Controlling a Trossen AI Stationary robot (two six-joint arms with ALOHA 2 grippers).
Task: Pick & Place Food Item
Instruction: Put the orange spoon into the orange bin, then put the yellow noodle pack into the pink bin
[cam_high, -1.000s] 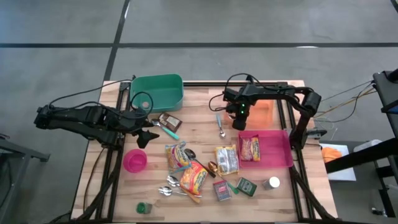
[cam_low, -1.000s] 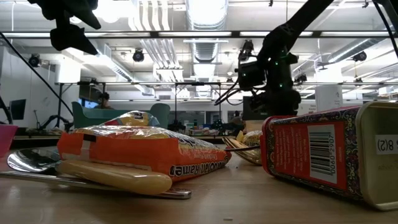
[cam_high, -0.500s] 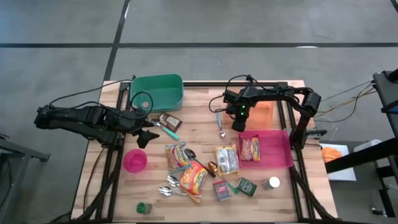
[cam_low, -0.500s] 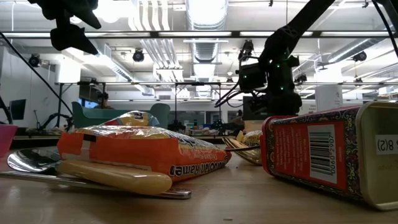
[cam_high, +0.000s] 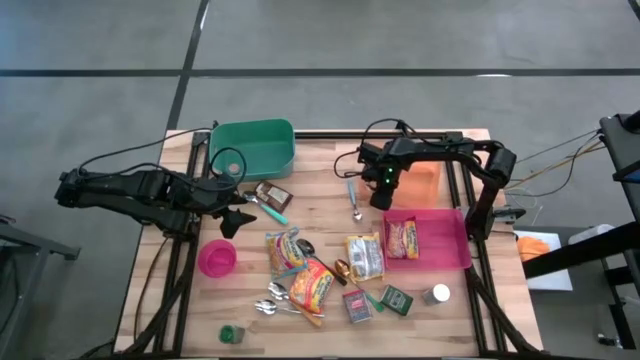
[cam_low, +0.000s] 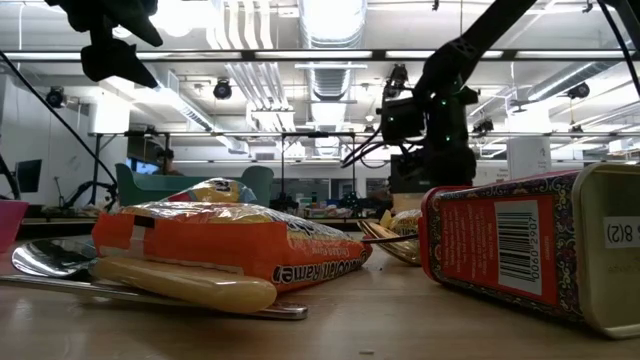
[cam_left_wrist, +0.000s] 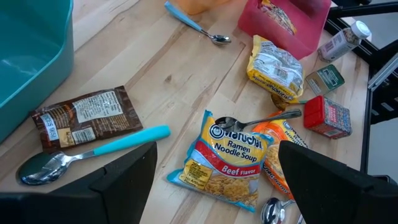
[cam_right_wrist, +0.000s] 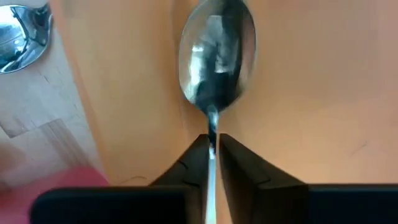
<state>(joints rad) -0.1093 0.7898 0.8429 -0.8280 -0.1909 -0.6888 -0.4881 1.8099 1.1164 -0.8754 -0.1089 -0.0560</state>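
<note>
My right gripper (cam_right_wrist: 212, 149) points straight down over the orange bin (cam_high: 424, 182) at the table's far right and is opening around a metal spoon (cam_right_wrist: 217, 59). The spoon's bowl is just beyond the fingertips. My left gripper (cam_left_wrist: 217, 186) waits open, raised above the table's left side. Below it lie a beef ramen packet (cam_left_wrist: 230, 155) and a brown packet (cam_left_wrist: 84, 118). A second ramen packet (cam_high: 402, 237) lies in the pink bin (cam_high: 445, 250). Two others (cam_high: 364, 257) (cam_high: 313, 285) lie on the wood. My right gripper is letting go of the spoon's thin handle (cam_right_wrist: 212, 127) just behind the bowl, between its two fingers (cam_right_wrist: 193, 158). The fingers come from above, pointing down across the handle. The spoon is flat in the orange bin; whether the bowl touches the bin's floor, I cannot tell.
A green bin (cam_high: 252, 148) stands at the far left and a pink bowl (cam_high: 217, 258) at the near left. A teal-handled spoon (cam_high: 355, 200) lies beside the orange bin. Tins (cam_high: 397, 299), loose spoons (cam_high: 270, 300) and a shaker (cam_high: 436, 294) crowd the near middle.
</note>
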